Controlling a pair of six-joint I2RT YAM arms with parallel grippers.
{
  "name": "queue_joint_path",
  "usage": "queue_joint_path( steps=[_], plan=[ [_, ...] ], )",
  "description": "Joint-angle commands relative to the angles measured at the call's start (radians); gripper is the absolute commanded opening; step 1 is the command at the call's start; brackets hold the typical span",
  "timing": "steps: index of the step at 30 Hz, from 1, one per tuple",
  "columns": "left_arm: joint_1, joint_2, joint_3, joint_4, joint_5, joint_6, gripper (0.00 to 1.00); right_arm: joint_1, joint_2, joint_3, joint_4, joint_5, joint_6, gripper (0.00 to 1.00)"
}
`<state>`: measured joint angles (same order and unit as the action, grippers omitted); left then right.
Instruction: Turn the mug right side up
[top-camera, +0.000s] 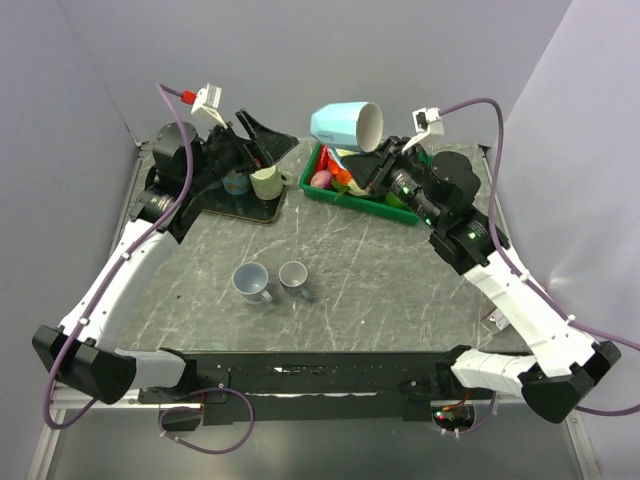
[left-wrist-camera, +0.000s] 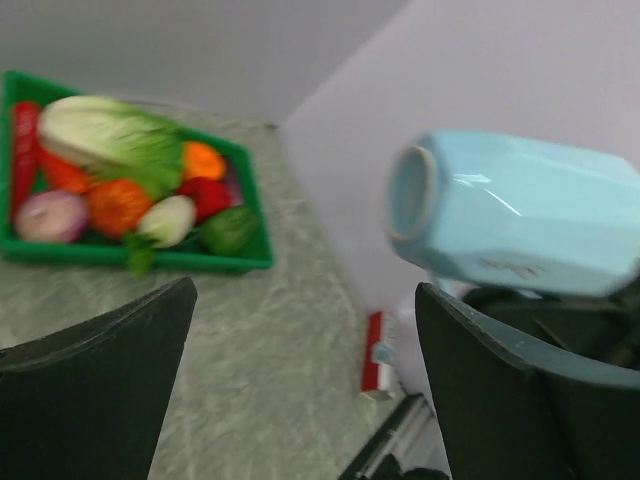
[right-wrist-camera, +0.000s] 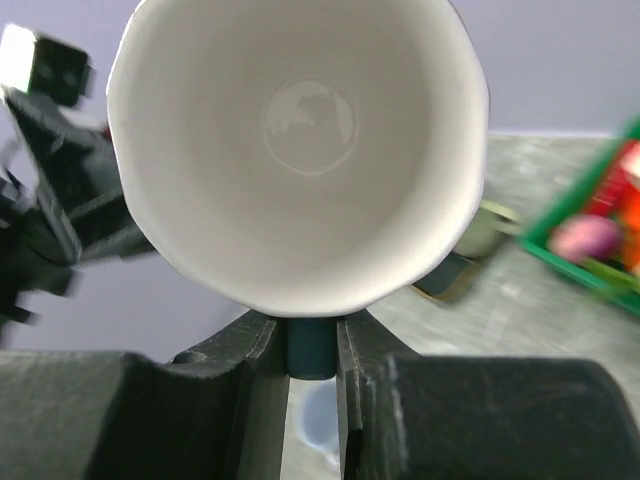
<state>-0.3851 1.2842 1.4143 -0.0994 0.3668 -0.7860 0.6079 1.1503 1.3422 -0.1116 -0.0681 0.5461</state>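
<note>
1. The light blue glazed mug (top-camera: 343, 125) (left-wrist-camera: 510, 210) (right-wrist-camera: 300, 150) is held in the air on its side at about 12 o'clock over the table. It hangs above the 9 o'clock end of the green plastic basket (top-camera: 352, 201).
2. Its outer wall is glossy and faceted, and the inside is smooth white with a round sheen at the bottom. The mouth faces roughly 4 o'clock, toward the right arm, and the ringed foot faces 9 o'clock.
3. The right gripper (top-camera: 373, 160) (right-wrist-camera: 312, 345) has its two black fingers pressed together on the mug's dark blue handle, and the cup body sits just above them.
4. The right arm reaches from its base at 5 o'clock up to about 1 o'clock, with the wrist bent back toward the centre.
5. The basket holds glossy toy vegetables in red, orange, green and purple.
6. The left gripper (top-camera: 262, 138) (left-wrist-camera: 305, 290) has its matte black fingers spread wide with nothing between them. It is raised at 11 o'clock over a dark flat tray (top-camera: 250, 212).
7. A pale green mug (top-camera: 267, 184) stands on the tray.
8. Two upright grey-blue mugs (top-camera: 270, 279) stand side by side near the centre of the grey marbled tabletop (top-camera: 380, 290).
</note>
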Motion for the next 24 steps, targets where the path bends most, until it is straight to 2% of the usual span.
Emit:
queue_joint_path(
  steps=[1, 5, 10, 12, 15, 16, 18, 24],
  plan=[
    [0.002, 0.043, 0.081, -0.233, -0.216, 0.097, 0.96, -0.005, -0.063, 0.019, -0.095, 0.100, -0.133, 0.00],
    [0.005, 0.073, 0.117, -0.293, -0.276, 0.105, 0.96, -0.003, -0.099, -0.083, -0.216, 0.159, -0.149, 0.00],
    [0.008, 0.098, 0.118, -0.306, -0.293, 0.102, 0.96, 0.013, -0.135, -0.210, -0.269, 0.151, -0.124, 0.00],
    [0.011, 0.109, 0.121, -0.310, -0.295, 0.100, 0.96, 0.062, -0.127, -0.239, -0.275, 0.166, -0.129, 0.00],
    [0.014, 0.124, 0.135, -0.327, -0.302, 0.093, 0.96, 0.191, -0.116, -0.267, -0.292, 0.269, -0.176, 0.00],
    [0.014, 0.125, 0.138, -0.333, -0.307, 0.091, 0.96, 0.232, -0.113, -0.276, -0.295, 0.346, -0.186, 0.00],
    [0.015, 0.129, 0.138, -0.339, -0.308, 0.088, 0.96, 0.295, -0.092, -0.284, -0.307, 0.389, -0.178, 0.00],
    [0.018, 0.116, 0.117, -0.350, -0.313, 0.083, 0.96, 0.339, -0.029, -0.368, -0.313, 0.433, -0.103, 0.00]
  ],
)
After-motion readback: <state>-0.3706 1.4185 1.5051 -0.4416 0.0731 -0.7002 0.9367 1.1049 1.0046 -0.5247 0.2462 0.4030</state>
